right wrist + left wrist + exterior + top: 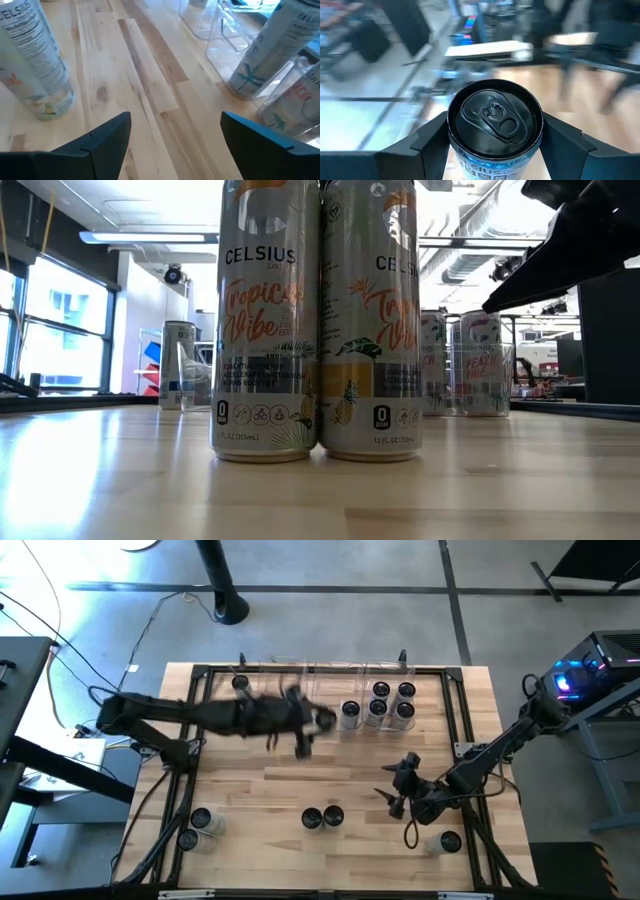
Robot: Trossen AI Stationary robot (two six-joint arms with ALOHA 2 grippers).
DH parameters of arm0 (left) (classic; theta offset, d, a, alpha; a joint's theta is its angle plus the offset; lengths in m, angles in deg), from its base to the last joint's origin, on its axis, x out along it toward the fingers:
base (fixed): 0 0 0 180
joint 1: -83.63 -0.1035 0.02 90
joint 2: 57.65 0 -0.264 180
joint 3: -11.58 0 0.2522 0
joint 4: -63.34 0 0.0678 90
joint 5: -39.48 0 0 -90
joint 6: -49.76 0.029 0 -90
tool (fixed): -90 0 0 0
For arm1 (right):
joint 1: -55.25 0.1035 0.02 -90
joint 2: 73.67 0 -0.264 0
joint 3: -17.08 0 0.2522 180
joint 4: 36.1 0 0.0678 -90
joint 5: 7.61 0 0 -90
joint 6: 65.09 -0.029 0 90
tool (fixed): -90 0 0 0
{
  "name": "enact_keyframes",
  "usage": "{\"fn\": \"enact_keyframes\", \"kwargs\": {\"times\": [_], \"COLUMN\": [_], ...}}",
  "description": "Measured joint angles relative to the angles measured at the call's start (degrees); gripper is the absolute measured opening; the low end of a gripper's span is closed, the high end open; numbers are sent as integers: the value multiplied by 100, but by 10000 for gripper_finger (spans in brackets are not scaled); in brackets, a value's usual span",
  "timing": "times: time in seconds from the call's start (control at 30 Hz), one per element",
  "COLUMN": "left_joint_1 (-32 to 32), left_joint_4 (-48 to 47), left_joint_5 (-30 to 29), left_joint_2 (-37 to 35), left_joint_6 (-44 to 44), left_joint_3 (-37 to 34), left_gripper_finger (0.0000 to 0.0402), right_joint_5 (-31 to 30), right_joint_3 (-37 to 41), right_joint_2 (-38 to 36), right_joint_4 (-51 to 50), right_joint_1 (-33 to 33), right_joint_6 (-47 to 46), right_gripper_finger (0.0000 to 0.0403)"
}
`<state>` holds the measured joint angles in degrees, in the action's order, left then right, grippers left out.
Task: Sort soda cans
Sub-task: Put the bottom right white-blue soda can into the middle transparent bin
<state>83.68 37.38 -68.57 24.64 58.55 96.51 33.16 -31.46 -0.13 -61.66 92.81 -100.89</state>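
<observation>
Gripping soda can [495, 127] upright, top up | left claw [495, 150] clenched | right claw [175, 135] released

- Table [250, 790] centre lies bare: wide passage between the arms.
- At 6 o'clock, two cans [322, 817] stand touching.
- At 12 to 1 o'clock, bins [330, 670] and clustered cans [390, 702] block the far edge.
- At 7 o'clock, two cans [200, 825]; at 5 o'clock, one can [449, 841].

From overhead I look straight down on the whole table [330, 765]. The low camera sits at table-top height by the near edge — tight on two cans [315, 320], also seen from above. My wrist cameras peer forward between my fingers.
</observation>
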Motion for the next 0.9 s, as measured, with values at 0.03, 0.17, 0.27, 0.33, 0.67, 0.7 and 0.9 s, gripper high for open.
{"fn": "enact_keyframes", "kwargs": {"times": [0.03, 0.17, 0.27, 0.33, 0.67, 0.7, 0.9], "left_joint_1": [-206, -1078, -1642, -1921, -1972, -1957, -1926], "left_joint_4": [-14, -11, 204, 432, 1379, 1598, 3013], "left_joint_5": [44, 722, 1274, 1678, 2253, 2230, 2227], "left_joint_2": [-22, 215, 547, 778, 1429, 1392, 1271], "left_joint_6": [86, 201, 180, 57, -556, -628, -1169], "left_joint_3": [4, -10, -12, -12, -418, -595, -1643], "left_gripper_finger": [241, 241, 241, 241, 241, 241, 241], "right_joint_5": [-36, -80, -80, -77, -77, -76, -82], "right_joint_3": [0, 0, 0, 0, 0, 0, 0], "right_joint_2": [0, 0, 0, 0, 0, 0, 0], "right_joint_4": [0, -1, 0, -2, 17, 13, 14], "right_joint_1": [0, -2, -2, -2, -2, -2, -2], "right_joint_6": [10, 25, 20, 13, -58, -80, -117], "right_gripper_finger": [302, 302, 302, 302, 302, 302, 302]}}
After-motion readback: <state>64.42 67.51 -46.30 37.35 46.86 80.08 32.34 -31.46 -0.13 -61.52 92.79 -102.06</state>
